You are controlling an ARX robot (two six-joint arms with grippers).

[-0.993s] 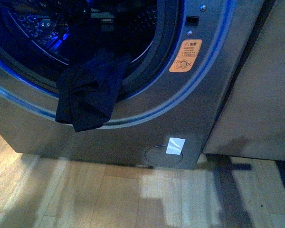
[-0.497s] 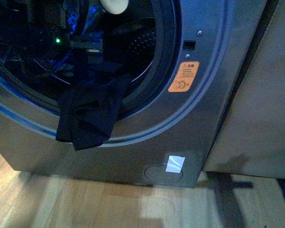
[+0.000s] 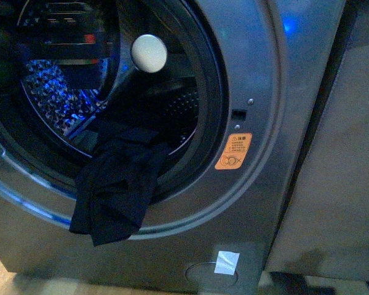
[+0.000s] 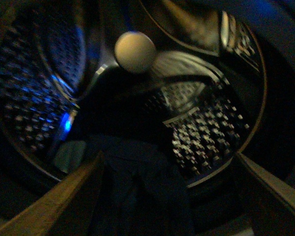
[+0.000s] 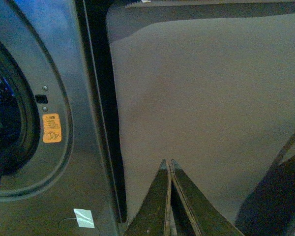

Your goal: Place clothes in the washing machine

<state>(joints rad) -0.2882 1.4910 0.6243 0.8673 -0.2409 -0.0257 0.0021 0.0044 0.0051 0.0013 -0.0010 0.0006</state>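
front: close, facing washing machine (image 3: 246,74) | left wrist: seemingly inside drum (image 4: 206,132) | right wrist: shares orange sticker (image 5: 52,128)

My left arm (image 3: 71,31) shows in the upper left of the front view as a dark blocky shape reaching forward, its details lost in shadow. In the left wrist view, the left gripper (image 4: 169,196) has its two fingers spread far apart: one finger (image 4: 54,206) slants in from the lower left corner, the other (image 4: 273,189) from the lower right, with a broad gap between them. In the right wrist view, the right gripper (image 5: 169,169) rises from the bottom centre, its two dark fingers (image 5: 152,206) pressed together so the tips meet, with nothing between them. I see no right arm in the front view.
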